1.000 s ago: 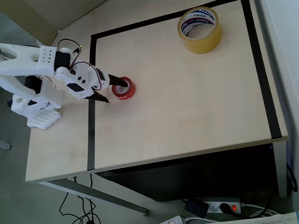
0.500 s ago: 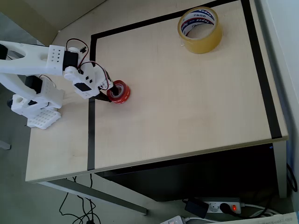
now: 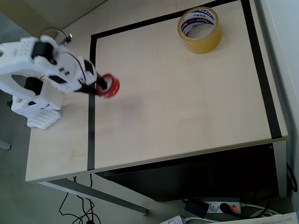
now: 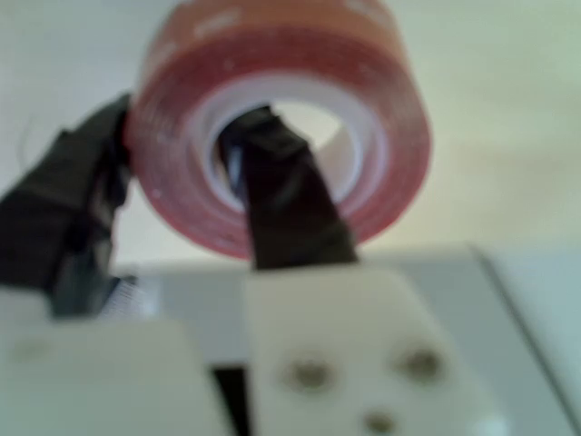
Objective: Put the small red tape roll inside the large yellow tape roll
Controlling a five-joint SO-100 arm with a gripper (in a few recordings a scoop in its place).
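Gripper (image 3: 99,87) on the white arm (image 3: 32,65) is clamped on the small red tape roll (image 3: 109,86), seen from overhead at the table's (image 3: 187,112) left side, over the black line (image 3: 91,116) marking the work area's left edge; the large yellow tape roll (image 3: 200,29) sits well apart near the table's top right, lying flat inside the black border; in the wrist view, one dark finger (image 4: 281,200) passes through the red roll's (image 4: 281,118) whitish core while the other (image 4: 68,218) presses its outer left side.
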